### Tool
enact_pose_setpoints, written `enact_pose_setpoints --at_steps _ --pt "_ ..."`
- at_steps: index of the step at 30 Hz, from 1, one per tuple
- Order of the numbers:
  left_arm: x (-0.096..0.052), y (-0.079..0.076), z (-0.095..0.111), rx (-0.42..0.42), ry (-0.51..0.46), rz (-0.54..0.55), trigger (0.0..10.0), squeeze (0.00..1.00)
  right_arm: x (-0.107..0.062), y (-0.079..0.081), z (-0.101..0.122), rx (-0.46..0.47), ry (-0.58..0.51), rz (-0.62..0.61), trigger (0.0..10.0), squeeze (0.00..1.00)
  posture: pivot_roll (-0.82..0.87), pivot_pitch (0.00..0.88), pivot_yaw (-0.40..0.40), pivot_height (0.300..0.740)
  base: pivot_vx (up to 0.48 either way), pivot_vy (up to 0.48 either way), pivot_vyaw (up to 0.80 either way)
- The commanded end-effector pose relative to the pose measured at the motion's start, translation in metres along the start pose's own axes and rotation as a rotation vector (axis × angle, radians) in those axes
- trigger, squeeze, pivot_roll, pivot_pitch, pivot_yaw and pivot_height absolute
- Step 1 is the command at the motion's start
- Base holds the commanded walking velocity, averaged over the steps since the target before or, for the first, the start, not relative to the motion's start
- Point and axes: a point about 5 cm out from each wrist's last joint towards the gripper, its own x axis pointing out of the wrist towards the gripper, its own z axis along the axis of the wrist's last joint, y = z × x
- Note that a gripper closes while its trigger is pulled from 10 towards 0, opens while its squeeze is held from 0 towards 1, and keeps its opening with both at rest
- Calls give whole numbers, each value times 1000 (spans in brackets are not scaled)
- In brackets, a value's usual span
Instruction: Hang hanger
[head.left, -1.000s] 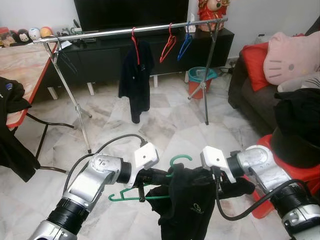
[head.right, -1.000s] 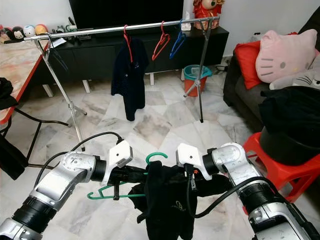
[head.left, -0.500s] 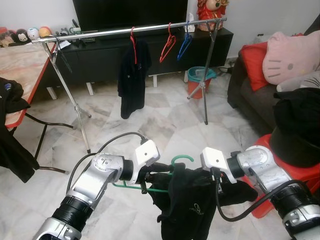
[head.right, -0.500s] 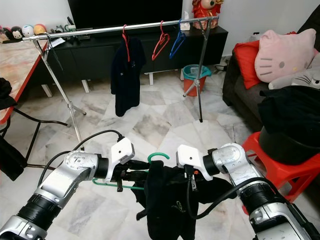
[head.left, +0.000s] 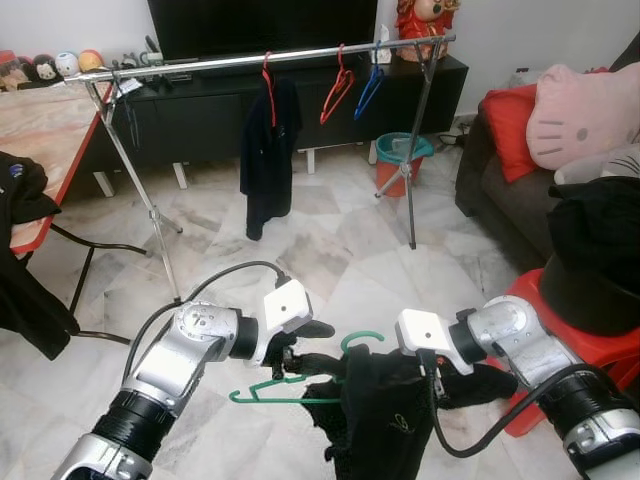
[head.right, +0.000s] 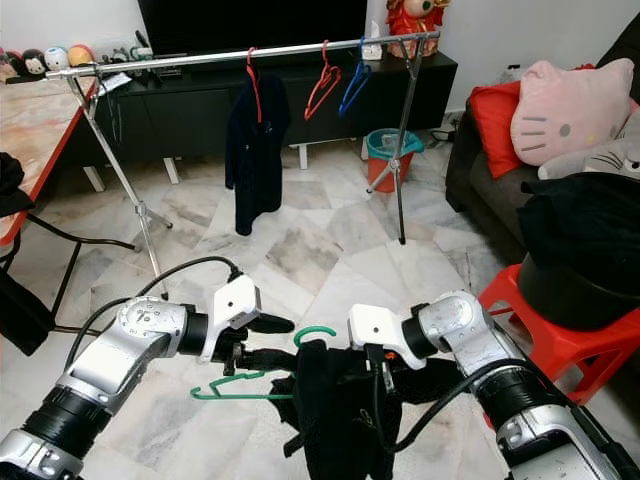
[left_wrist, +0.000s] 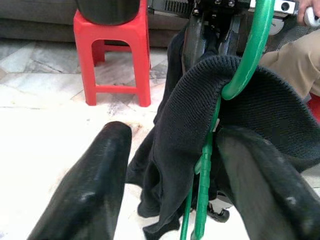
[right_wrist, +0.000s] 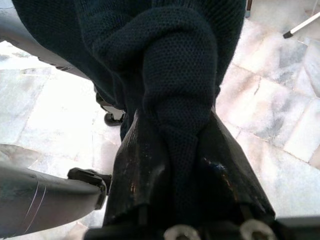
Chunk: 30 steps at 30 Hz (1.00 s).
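Hanger (head.left: 300, 385), green and half-dressed in the dark garment (head.left: 380, 420), hangs low before the rail (head.left: 260, 60). Left end effector (left_wrist: 165, 175) has spread open beside it; right end effector (right_wrist: 175, 165) stays clamped on cloth. Rail remains far off; the red stool (head.left: 560, 330) crowds the right.

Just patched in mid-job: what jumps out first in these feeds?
Low and centre, a black garment droops from a green hanger between both arms. The right tool is pinched on a fold of it, while the left tool stands open around the hanger's stem. Beyond, a silver rail carries a dark garment on a red hanger.
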Motion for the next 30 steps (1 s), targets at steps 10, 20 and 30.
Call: enact_pose_setpoints --at_steps 10,20,30 --pt "-28 13 -17 63 136 137 10000 1000 -14 1 -35 -3 254 -80 0 0 86 0 -7 740 0 0 0" --pt "-49 32 -39 0 140 494 10000 0 -23 -8 -43 57 225 -275 0 0 80 0 -12 740 0 0 0" --pt "-69 46 -73 -222 163 983 10000 0 -39 -35 -22 177 -76 -677 0 0 75 0 -20 740 0 0 0"
